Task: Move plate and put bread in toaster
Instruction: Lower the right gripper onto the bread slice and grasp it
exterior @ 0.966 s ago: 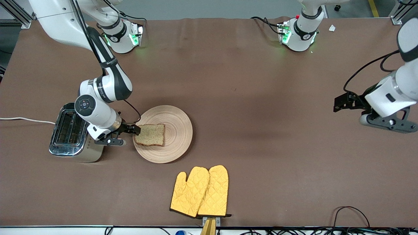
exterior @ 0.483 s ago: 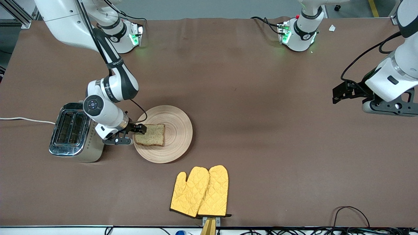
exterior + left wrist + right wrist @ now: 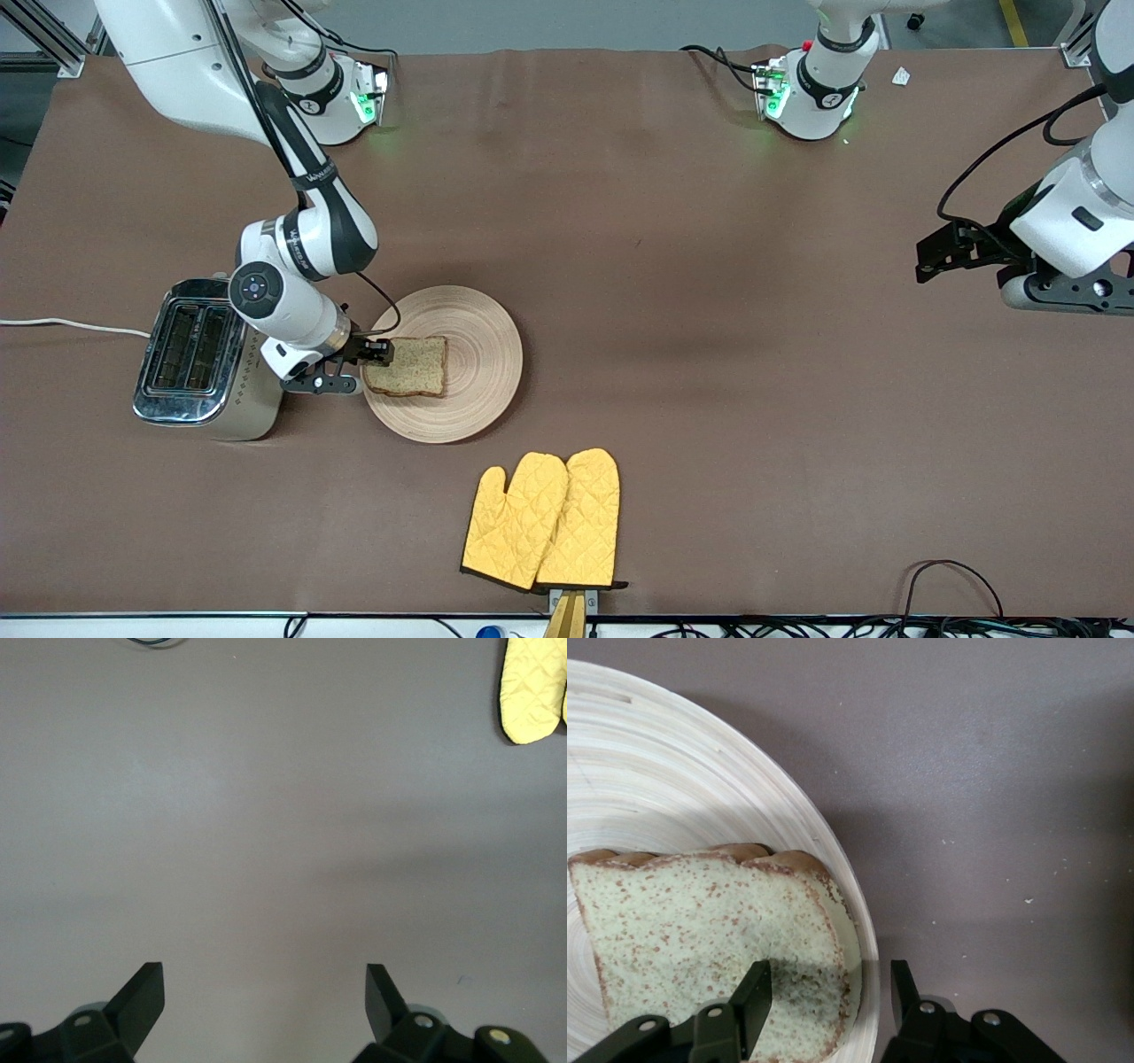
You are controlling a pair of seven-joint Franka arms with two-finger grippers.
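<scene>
Right end effector (image 3: 379, 353) low at plate (image 3: 478, 390) edge nearest toaster (image 3: 199, 363), fingers (image 3: 755, 992) partly spread astride bread (image 3: 409, 366) edge, one over slice, one past plate rim; no firm pinch visible. Bread flat on plate. Toaster just beside its wrist. Left end effector (image 3: 264, 992) waits, spread wide, over bare counter (image 3: 709, 310). Yellow mitts (image 3: 542, 521) on counter.

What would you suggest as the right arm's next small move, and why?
Probably finish closing the right end effector on the bread. Its fingers straddle the slice's edge at the plate rim nearest the toaster, and the slice lies flat, not lifted. The left end effector waits open over bare table.
</scene>
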